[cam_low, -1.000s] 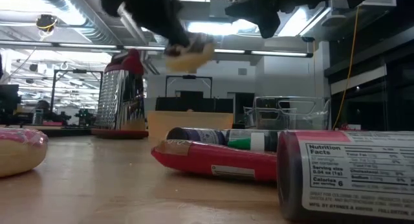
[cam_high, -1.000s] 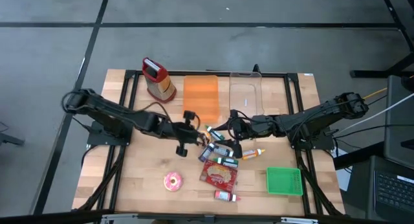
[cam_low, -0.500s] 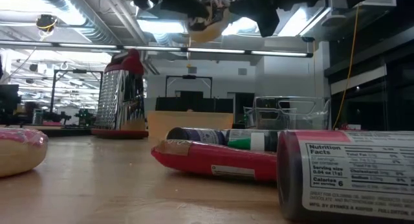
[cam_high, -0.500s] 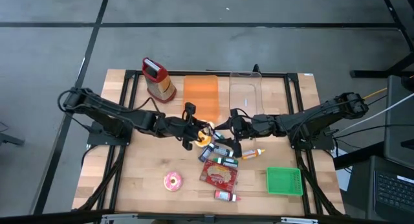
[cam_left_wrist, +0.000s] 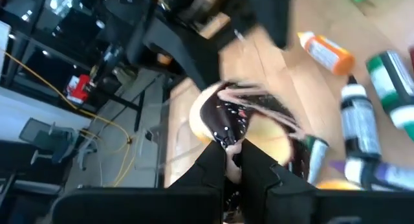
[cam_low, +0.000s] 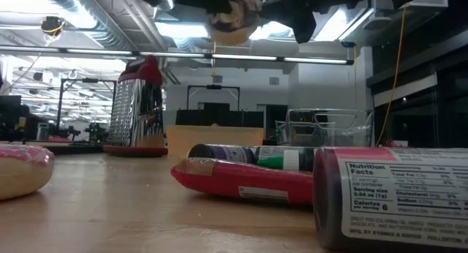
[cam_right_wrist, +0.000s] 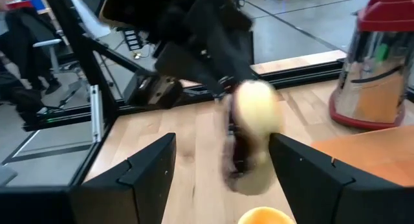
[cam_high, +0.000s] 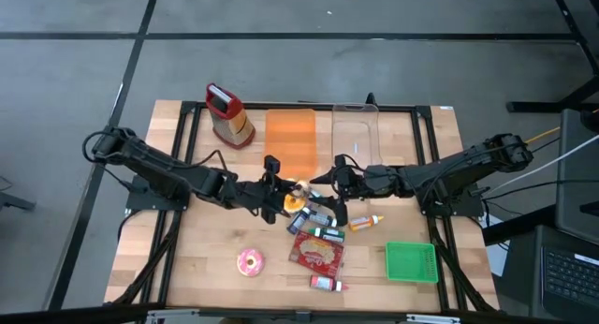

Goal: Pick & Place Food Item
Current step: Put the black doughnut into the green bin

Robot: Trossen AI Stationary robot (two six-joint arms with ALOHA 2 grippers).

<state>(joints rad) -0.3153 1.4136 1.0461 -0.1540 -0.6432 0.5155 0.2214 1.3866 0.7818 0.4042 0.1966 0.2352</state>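
Now the left pincer, clamped on the chocolate donut, has carried it rightward to mid-surface, aloft and close to the right pincer, which gapes wide and empty; likely a handover. Bottles lie cluttered just below; the pink donut stays near the front edge.

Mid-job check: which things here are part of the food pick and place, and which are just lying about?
In the job: chocolate-iced doughnut, held off the table in the left gripper; right gripper, jaws open beside it.

Lying about: grater, pink doughnut, green basket, red packet.
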